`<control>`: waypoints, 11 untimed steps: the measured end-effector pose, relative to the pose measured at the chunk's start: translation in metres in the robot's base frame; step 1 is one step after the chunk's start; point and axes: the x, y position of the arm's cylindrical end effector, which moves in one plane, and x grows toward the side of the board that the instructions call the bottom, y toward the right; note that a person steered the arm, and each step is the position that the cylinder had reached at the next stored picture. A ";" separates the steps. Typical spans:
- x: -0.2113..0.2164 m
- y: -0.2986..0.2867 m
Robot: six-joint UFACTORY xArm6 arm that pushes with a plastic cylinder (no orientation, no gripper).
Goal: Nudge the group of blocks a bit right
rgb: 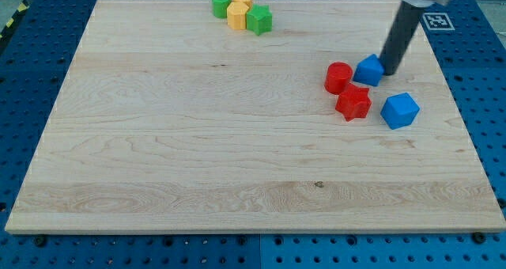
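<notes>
Camera view: my tip (390, 70) touches the right side of the small blue block (368, 70), no claw on this rod. Beside it on the desk (198, 158): red cylinder (338, 77), red star (353, 103), blue cube (399, 110)

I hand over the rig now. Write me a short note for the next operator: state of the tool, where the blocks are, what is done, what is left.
Tool: my tip is down on the board, at the right side of the small blue block, touching it or nearly so.
Red and blue group, at the view's right: red cylinder, red star-like block, the small blue block, and a larger blue block slightly apart.
Other cluster, at the view's top edge: green cylinder, two yellow blocks, green block.
Done: cannot tell from one picture.
Left: probably bring the tip round to the group's left side, then push right gently.
</notes>
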 end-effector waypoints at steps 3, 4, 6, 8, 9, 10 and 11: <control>-0.063 -0.043; -0.052 -0.107; -0.051 -0.309; -0.178 -0.337; -0.177 -0.320; -0.177 -0.207; -0.155 -0.101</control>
